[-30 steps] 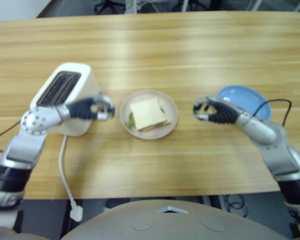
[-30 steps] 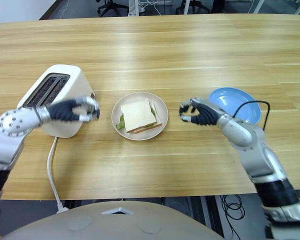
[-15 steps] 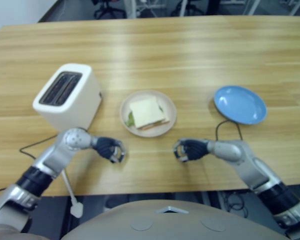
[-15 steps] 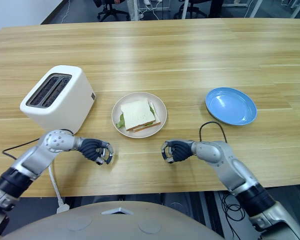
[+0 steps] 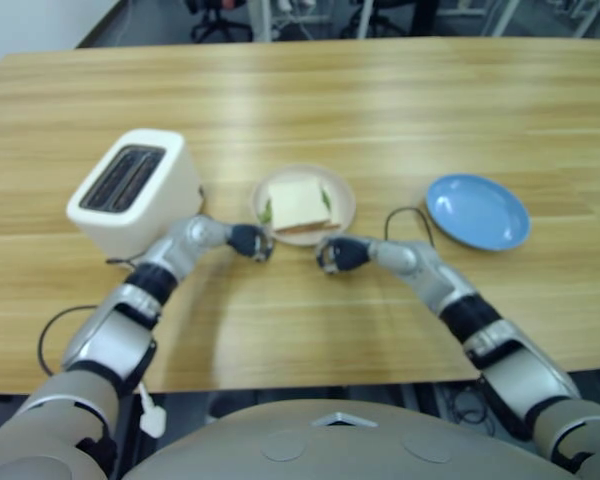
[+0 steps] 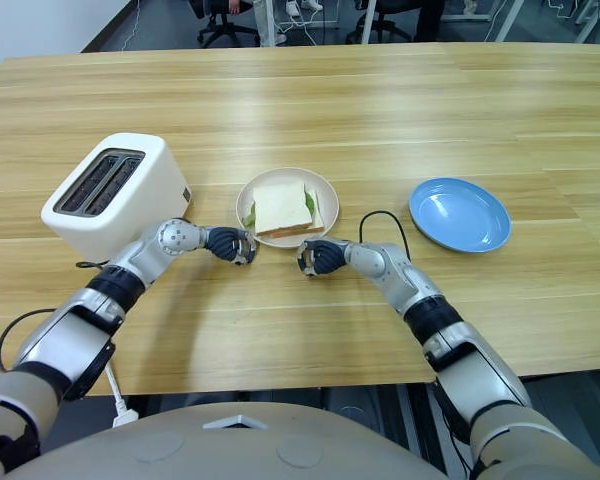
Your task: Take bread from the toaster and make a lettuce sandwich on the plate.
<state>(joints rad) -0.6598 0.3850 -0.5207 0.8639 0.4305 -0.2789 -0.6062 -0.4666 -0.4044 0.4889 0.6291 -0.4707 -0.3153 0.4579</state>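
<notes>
A sandwich [image 6: 283,207] of white bread with green lettuce at its edges lies on the beige plate [image 6: 327,195] in the middle of the table. The white toaster [image 6: 111,192] stands to the left, its two slots dark. My left hand [image 6: 230,245] rests on the table just left of the plate's front edge, fingers curled, holding nothing. My right hand [image 6: 323,257] sits just in front of the plate, fingers also curled and holding nothing. Both hands are touching the plate.
A blue plate [image 6: 459,214] lies at the right, with a black cable [image 6: 380,222] looping between it and the beige plate. The toaster's white cord [image 6: 113,388] trails off the front edge at the left. Office chairs stand beyond the far edge.
Both hands dropped to the table's front, then moved forward and inward to the plate's front edge. The toaster has stayed put, but the sandwich has moved forward with its plate. The camera has shifted.
</notes>
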